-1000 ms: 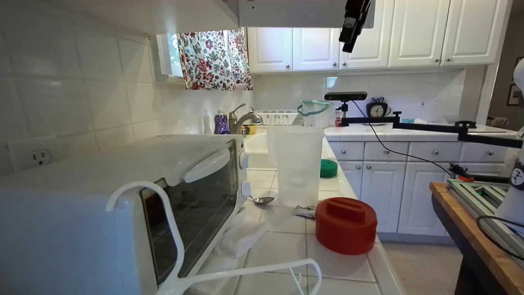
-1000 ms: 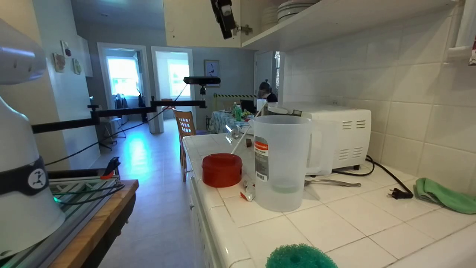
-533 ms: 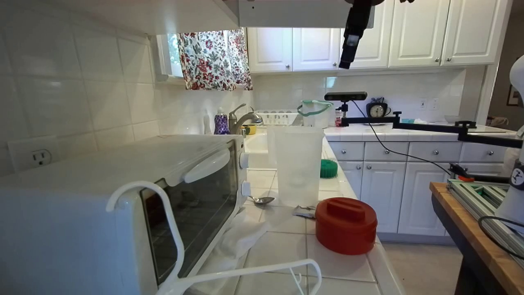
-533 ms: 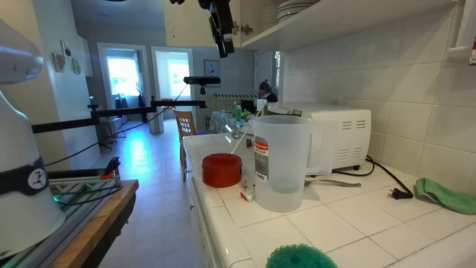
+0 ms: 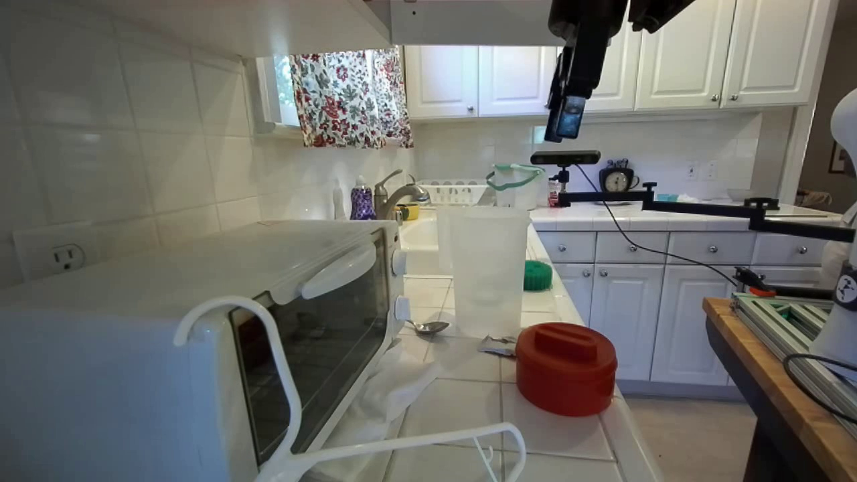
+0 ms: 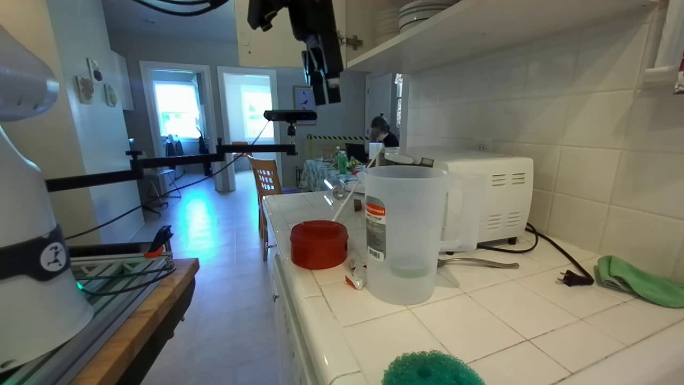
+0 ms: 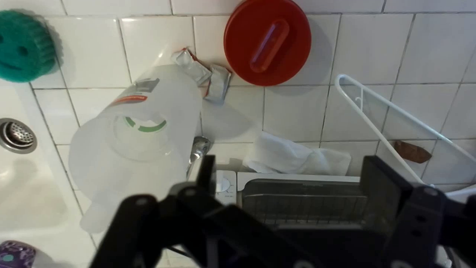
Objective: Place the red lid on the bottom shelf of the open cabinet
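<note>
The red lid [image 5: 566, 375] is round and thick with a raised bar on top. It sits on the white tiled counter near the front edge, also seen in an exterior view [image 6: 319, 246] and at the top of the wrist view [image 7: 267, 42]. My gripper [image 7: 295, 175] is open and empty, its fingers wide apart above the toaster oven's front. It hangs pointing down, high above the counter, in both exterior views [image 5: 566, 124] [image 6: 326, 93]. The open cabinet [image 6: 513, 35] is overhead, with plates on its bottom shelf; its pale underside also shows in an exterior view [image 5: 288, 27].
A clear plastic container [image 6: 403, 235] stands beside the lid, with foil wrappers [image 7: 217, 83] between them. A white toaster oven [image 5: 167, 268] and a white hanger [image 5: 402, 443] are close by. A black camera [image 5: 566, 157] on an arm stands behind. The cabinet door [image 6: 291, 43] hangs open.
My gripper has come down from the top of both exterior views, and more of it shows now. The red lid and the other things on the counter have not moved.
</note>
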`<state>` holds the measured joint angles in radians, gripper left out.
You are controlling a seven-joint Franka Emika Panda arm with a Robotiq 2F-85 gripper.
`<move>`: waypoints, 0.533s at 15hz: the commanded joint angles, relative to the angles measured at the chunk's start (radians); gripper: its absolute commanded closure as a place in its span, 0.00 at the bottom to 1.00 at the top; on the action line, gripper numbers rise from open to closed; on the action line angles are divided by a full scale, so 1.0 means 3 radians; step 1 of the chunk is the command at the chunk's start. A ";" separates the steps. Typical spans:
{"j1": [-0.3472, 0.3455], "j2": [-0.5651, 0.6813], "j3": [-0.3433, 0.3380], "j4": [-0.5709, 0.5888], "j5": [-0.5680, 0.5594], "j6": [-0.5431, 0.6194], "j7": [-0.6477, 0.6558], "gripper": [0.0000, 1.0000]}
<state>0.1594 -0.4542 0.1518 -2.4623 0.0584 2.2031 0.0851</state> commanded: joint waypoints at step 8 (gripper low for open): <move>0.0026 0.0278 -0.0057 -0.0055 0.0233 0.0031 -0.0133 0.00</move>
<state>0.1625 -0.3955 0.1437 -2.4790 0.0954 2.2154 0.0411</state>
